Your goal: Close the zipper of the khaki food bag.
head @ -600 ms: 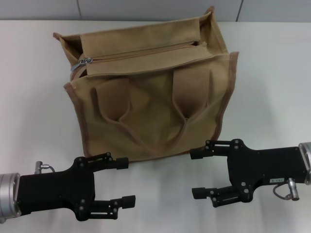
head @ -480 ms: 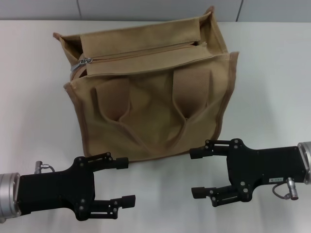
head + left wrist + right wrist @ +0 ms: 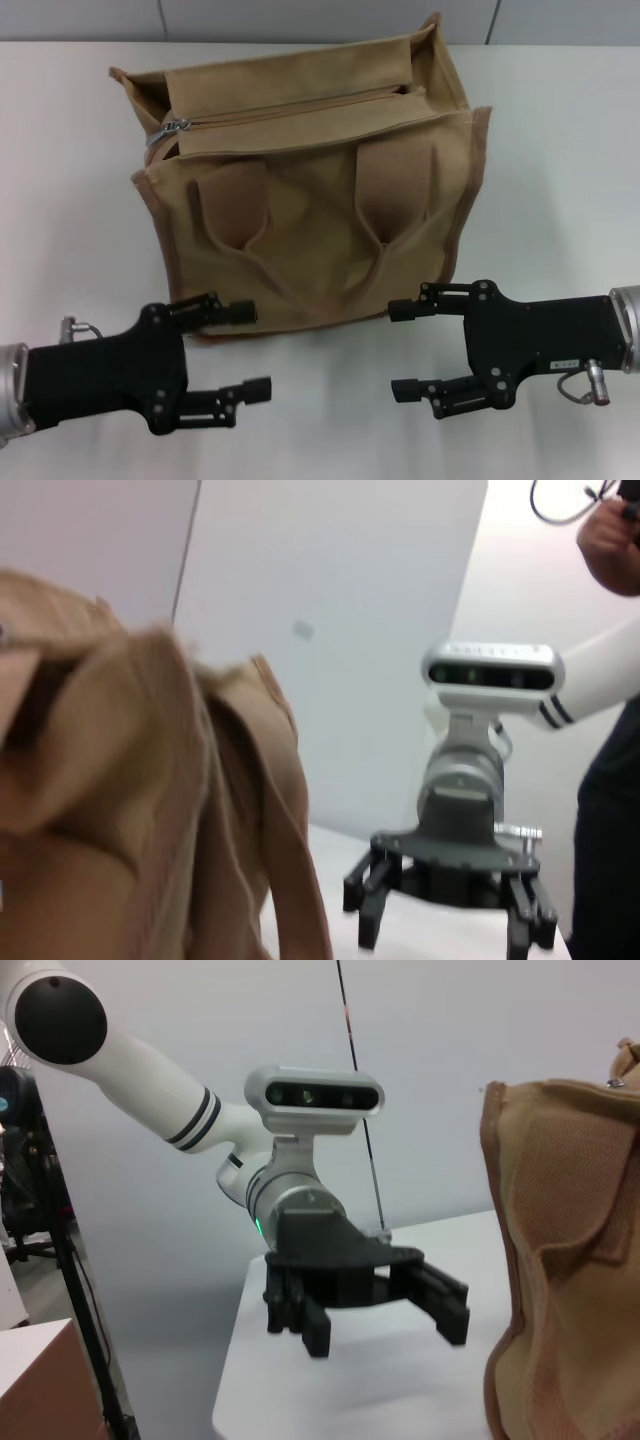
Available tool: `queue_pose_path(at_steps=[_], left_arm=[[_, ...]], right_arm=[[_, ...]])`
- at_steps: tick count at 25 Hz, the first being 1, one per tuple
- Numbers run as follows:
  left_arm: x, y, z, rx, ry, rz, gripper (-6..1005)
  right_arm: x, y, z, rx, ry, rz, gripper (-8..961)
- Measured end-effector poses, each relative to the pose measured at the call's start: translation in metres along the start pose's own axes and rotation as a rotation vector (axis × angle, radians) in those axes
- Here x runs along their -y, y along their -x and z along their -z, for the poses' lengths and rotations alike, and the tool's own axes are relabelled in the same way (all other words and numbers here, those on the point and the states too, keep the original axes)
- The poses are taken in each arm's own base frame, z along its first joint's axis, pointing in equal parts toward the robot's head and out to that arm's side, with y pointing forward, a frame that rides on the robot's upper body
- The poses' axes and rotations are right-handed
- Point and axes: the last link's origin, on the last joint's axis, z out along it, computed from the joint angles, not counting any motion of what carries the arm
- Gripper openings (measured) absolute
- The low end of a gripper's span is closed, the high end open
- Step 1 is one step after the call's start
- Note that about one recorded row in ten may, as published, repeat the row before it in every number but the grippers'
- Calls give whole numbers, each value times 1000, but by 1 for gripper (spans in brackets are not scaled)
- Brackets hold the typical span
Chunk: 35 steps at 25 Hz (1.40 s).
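Two grippers hovered low over the white table (image 3: 560,150), both with fingers spread and grasping nothing. Just ahead of them, and spanning the gap between them, stood the khaki food bag (image 3: 300,190), its front face with two strap handles (image 3: 310,250) turned toward the fingertips. The left gripper (image 3: 250,350) sat at the bag's near left corner, its upper finger (image 3: 215,312) close against the bottom edge of the fabric; whether it touched could not be told. The right gripper (image 3: 402,348) was at the bag's near right corner, its upper finger (image 3: 430,300) just beside the lower seam.

Farther from both grippers, along the bag's top panel, ran the zipper (image 3: 300,105). Its small silver slider (image 3: 177,126) lay at the end on the left gripper's side, beyond that gripper and well apart from it.

From the right wrist view, the left gripper (image 3: 385,1310) showed with its fingers parted above the tabletop, the bag's side (image 3: 560,1250) near it. From the left wrist view, the right gripper (image 3: 450,920) likewise showed spread, past the bag's blurred fabric (image 3: 150,810).
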Motion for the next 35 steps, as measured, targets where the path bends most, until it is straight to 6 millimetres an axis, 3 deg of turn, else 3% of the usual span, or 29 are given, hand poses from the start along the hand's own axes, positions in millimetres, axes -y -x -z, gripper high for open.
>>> queue_pose_path(at_steps=[8, 16, 20, 21, 24, 29, 35], left_arm=[[-9, -31, 9, -298, -65, -199, 842], [0, -43, 46, -655, -539, -269, 842], [13, -33, 63, -580, -672, -236, 841], [21, -25, 68, -471, -680, -212, 841], [26, -17, 67, -366, -647, -192, 841], [36, -6, 53, -225, -620, -204, 842], [44, -6, 33, -198, -621, -242, 841]], right_arm=[[2, -1, 0, -8, -13, 1, 817], [2, -4, 0, -14, -25, -4, 816], [1, -4, 0, -13, -26, -7, 816], [1, -5, 0, -13, -26, -9, 816], [1, -5, 0, -13, -26, -10, 816], [1, -4, 0, -13, -25, -7, 816], [3, -3, -1, -13, -22, -3, 816]])
